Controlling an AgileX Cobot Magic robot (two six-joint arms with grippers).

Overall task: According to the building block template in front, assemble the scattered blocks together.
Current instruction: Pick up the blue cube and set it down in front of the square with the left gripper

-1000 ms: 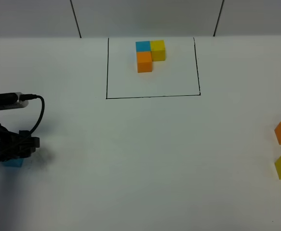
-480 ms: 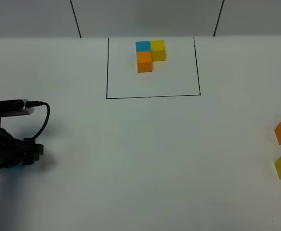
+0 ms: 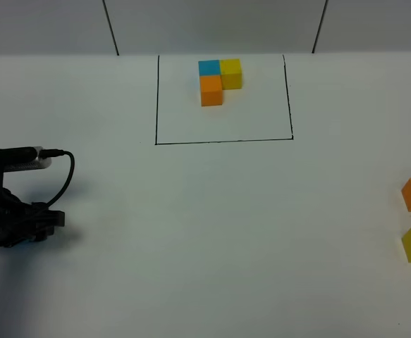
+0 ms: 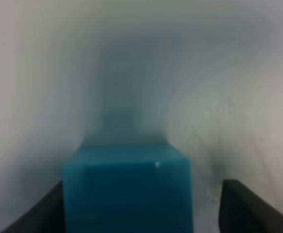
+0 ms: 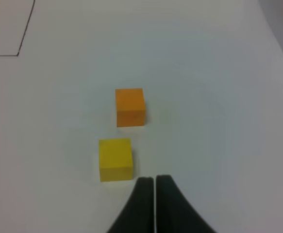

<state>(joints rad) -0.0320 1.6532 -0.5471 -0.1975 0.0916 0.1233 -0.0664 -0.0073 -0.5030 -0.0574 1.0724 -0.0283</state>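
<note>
The white surface (image 3: pixel 212 232) fills the exterior high view, with a black-lined rectangle (image 3: pixel 223 141) drawn on its far middle part. Inside that outline, near its far edge, sits the building block template (image 3: pixel 216 83): blue, yellow and orange cubes joined in an L, the orange one nearest the camera. The left arm (image 3: pixel 11 222), dark with a looped cable, is low over the near left of the surface, well apart from the rectangle.

The left claw (image 4: pixel 142 194) is spread apart, with the blue cube (image 4: pixel 126 194) of the scattered blocks between its fingers. One finger (image 4: pixel 39 213) is right against the cube's side, while the other (image 4: pixel 253 208) stands clear of it with bare surface between. The view is blurred.

The right claw (image 5: pixel 155 194) has its fingers pressed together with nothing between them, well above the height of the yellow cube (image 5: pixel 115 159). The orange cube (image 5: pixel 130 106) lies close beyond it, not touching; both rest on the right part of the surface
</note>
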